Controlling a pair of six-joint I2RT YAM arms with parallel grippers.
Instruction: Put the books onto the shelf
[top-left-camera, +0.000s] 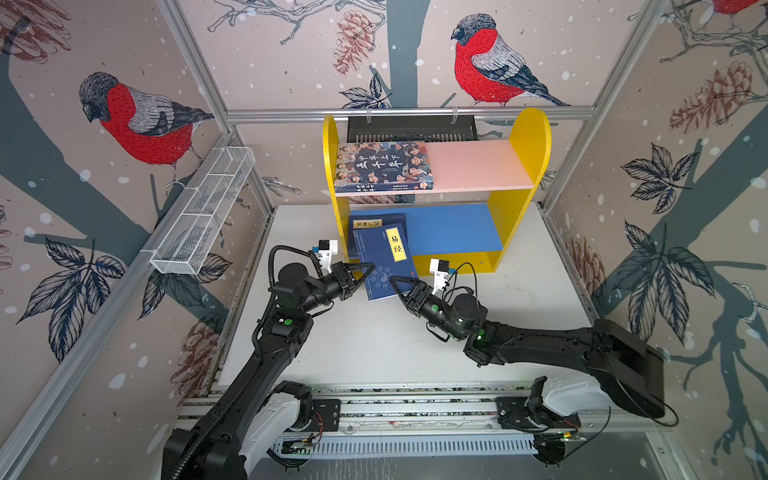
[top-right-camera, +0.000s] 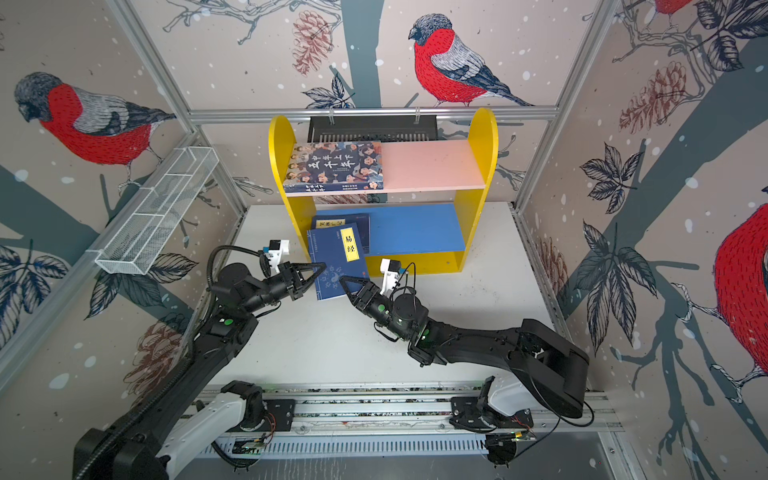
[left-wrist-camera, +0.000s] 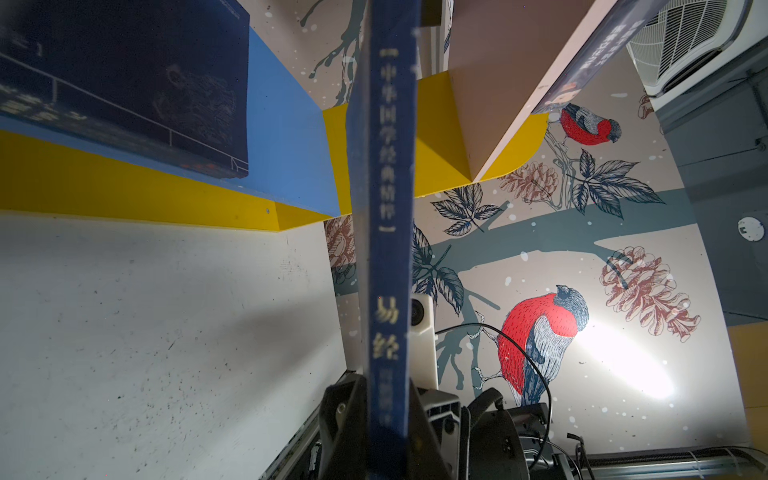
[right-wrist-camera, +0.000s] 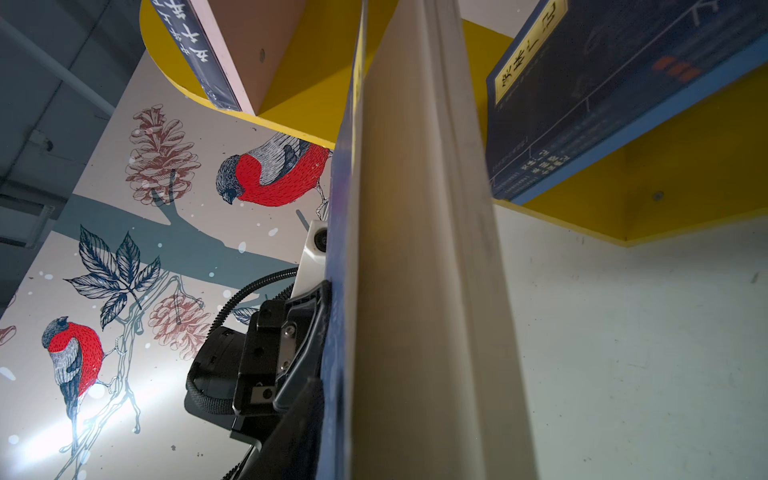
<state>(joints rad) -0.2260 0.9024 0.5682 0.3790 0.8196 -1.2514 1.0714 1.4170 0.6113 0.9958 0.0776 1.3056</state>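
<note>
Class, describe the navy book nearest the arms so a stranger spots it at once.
Find the yellow-sided shelf. At the left front of its blue lower board, one navy book juts out forward. Unlike the navy book behind, its yellow label shows whole.

Top views bright, edges warped; wrist views dim, glary

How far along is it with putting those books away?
Done: the illustrated book lies on the pink upper board, and a navy book on the blue lower board. In hand: the left pincer grips a second navy book by its spine, the right pincer is closing on its page edge. Left: sliding it in.
</note>
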